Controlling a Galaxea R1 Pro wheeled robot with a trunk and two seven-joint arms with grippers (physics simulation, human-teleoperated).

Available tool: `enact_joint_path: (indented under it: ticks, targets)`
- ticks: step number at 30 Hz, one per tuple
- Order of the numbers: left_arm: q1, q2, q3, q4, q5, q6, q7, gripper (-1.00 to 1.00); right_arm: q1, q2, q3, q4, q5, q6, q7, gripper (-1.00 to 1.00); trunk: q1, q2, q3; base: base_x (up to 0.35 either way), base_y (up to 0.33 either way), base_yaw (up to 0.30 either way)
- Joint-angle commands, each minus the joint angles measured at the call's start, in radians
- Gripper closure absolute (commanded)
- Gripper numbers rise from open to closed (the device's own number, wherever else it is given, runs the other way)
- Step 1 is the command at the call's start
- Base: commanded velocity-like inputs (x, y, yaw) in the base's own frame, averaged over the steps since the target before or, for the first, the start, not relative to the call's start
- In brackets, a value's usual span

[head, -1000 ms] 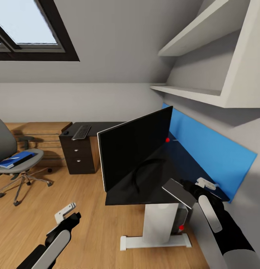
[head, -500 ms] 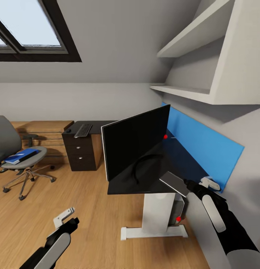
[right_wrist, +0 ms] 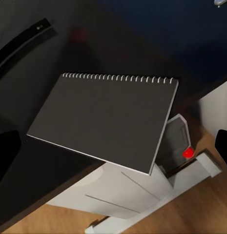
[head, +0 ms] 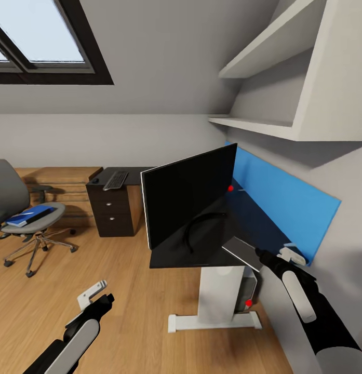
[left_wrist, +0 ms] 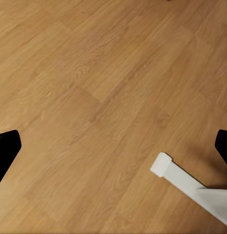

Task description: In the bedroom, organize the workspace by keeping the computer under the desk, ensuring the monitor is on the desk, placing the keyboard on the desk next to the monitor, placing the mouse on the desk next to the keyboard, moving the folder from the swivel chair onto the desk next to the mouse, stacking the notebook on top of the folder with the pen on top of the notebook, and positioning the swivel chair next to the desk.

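Right gripper point(head: 259, 254) spread open over the notebook point(right_wrist: 106, 117) on the desk point(head: 201, 254) edge; left gripper point(head: 97, 293) spread wide

Apart from a small LG mark on the black curved part at the top left of the right wrist view, no words, brand names, numbers or signs can be read anywhere in these views. The monitor point(head: 188, 200) near the middle of the head view has a plain black screen with no logo that can be made out. The notebook point(right_wrist: 106, 119), at the centre of the right wrist view, has a bare grey cover with nothing printed on it. The blue folder point(head: 29, 215) at the left edge of the head view is too small for any lettering to be told. The computer point(right_wrist: 176, 144) at the lower right of the right wrist view bears only a plain red mark, not a character.
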State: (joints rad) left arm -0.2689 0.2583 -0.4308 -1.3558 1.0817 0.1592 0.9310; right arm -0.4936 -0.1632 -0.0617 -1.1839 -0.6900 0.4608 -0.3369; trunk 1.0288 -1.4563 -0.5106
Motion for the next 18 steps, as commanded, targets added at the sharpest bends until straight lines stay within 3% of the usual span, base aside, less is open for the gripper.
enact_joint_path:
  ticks: [1,13,18]
  targets:
    - [-0.001,0.001,-0.002,-0.001,0.002,0.005,0.006,-1.0,-0.001,0.0,-0.001,-0.002,-0.011,0.002,-0.008,-1.0,0.0,-0.001,-0.001,0.0,0.0,0.0]
    - [-0.001,0.001,-0.004,0.0,0.006,0.006,0.005,-1.0,0.0,-0.001,-0.016,-0.002,-0.01,0.0,-0.008,-1.0,0.0,-0.001,-0.001,0.0,0.0,0.0]
    - [-0.001,0.001,-0.012,0.003,0.007,0.006,0.005,-1.0,0.0,-0.002,-0.016,-0.001,-0.009,-0.001,-0.008,-1.0,0.0,-0.001,-0.001,-0.203,0.0,0.0]
